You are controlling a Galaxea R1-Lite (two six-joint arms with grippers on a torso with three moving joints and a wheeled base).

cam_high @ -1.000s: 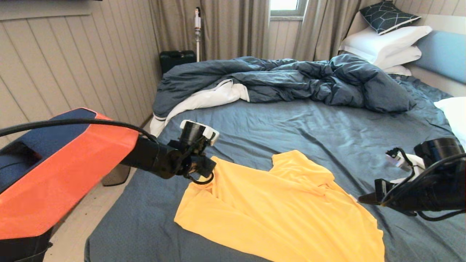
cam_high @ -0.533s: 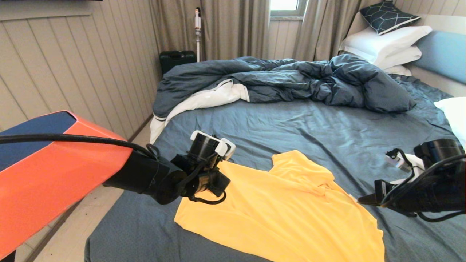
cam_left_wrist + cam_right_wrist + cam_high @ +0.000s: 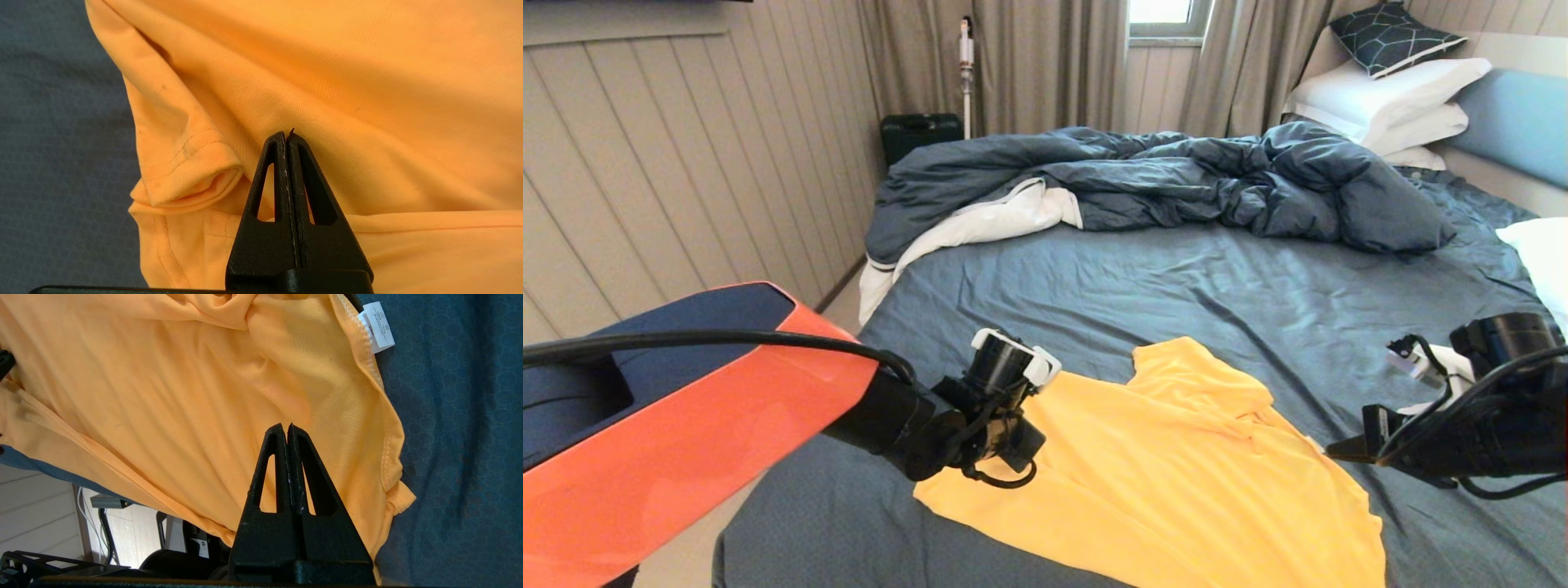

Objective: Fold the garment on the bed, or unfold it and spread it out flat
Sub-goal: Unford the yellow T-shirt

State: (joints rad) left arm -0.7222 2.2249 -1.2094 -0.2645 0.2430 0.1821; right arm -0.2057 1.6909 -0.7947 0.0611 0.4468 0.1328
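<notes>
The garment (image 3: 1176,474), a plain yellow T-shirt, lies loosely spread with folds on the near part of the bed (image 3: 1176,286). My left gripper (image 3: 1023,447) hovers over the shirt's left edge, by a rolled sleeve hem (image 3: 184,175). In the left wrist view the left gripper (image 3: 286,134) is shut with no fabric (image 3: 367,81) between its jaws. My right gripper (image 3: 1339,447) hangs over the shirt's right edge. The right wrist view shows the right gripper (image 3: 285,426) shut and empty above the cloth (image 3: 163,396).
A rumpled dark blue duvet (image 3: 1160,180) lies across the far half of the bed. White pillows (image 3: 1388,98), a patterned cushion (image 3: 1388,33) and the blue headboard (image 3: 1519,122) are far right. Floor, a black case (image 3: 919,135) and panelled wall lie to the left.
My left arm has moved nearer and to the right, coming over the shirt's left edge. The shirt and the right arm have stayed as they were.
</notes>
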